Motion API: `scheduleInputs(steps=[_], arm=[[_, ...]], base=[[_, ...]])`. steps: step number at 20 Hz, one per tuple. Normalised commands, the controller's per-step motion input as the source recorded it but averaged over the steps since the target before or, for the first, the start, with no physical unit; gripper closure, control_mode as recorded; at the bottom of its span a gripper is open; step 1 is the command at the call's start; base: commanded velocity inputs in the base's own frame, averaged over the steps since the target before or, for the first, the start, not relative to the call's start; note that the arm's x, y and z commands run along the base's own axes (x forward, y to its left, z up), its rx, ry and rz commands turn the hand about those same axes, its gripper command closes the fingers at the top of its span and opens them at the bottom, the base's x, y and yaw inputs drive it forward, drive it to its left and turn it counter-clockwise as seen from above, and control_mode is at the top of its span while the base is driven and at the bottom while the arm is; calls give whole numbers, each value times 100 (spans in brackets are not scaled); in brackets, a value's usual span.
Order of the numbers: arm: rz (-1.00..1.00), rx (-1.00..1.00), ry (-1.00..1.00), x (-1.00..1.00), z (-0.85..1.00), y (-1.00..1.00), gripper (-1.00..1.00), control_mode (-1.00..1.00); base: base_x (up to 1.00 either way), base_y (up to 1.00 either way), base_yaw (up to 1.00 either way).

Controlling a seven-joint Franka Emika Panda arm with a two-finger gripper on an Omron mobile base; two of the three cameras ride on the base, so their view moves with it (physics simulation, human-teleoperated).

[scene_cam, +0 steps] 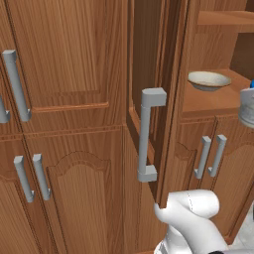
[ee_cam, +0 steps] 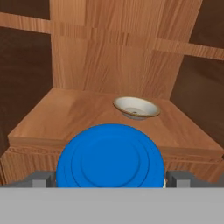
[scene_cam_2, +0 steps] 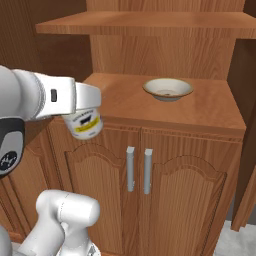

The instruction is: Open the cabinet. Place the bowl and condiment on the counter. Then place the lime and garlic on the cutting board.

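Note:
The cabinet [scene_cam: 64, 59] has its upper door [scene_cam: 149, 54] swung open. The cream bowl [scene_cam_2: 167, 89] [scene_cam: 209, 80] [ee_cam: 136, 107] sits upright on the cabinet's wooden shelf [scene_cam_2: 210, 107]. My gripper [scene_cam_2: 88, 111] is shut on the condiment [scene_cam_2: 85, 125], a pale jar hanging in the air just off the shelf's front left corner. In the hand view its blue lid [ee_cam: 111, 156] spans the gap between my fingertips [ee_cam: 41, 180], with the bowl beyond it. The jar also shows at the right edge of the left base view [scene_cam: 246, 106]. The counter, lime, garlic and cutting board are out of view.
The open door's long grey handle [scene_cam: 147, 134] juts out left of the arm. Closed arched lower doors with paired grey handles [scene_cam_2: 138, 170] stand under the shelf. An upper shelf [scene_cam_2: 150, 22] hangs above the bowl. More closed doors [scene_cam: 30, 173] fill the left.

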Motion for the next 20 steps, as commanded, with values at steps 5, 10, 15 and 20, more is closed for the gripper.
scheduleInputs(steps=[5, 10, 15, 20], arm=[[0, -1, 1, 0, 0, 0, 100, -100], [0, 0, 0, 0, 0, 0, 100, 100], [0, 0, 0, 0, 0, 0, 100, 100], [0, 0, 0, 0, 0, 0, 100, 100]], base=[[0, 0, 0], [-65, -6, -2], [-44, -2, -1], [-26, 3, -28]])
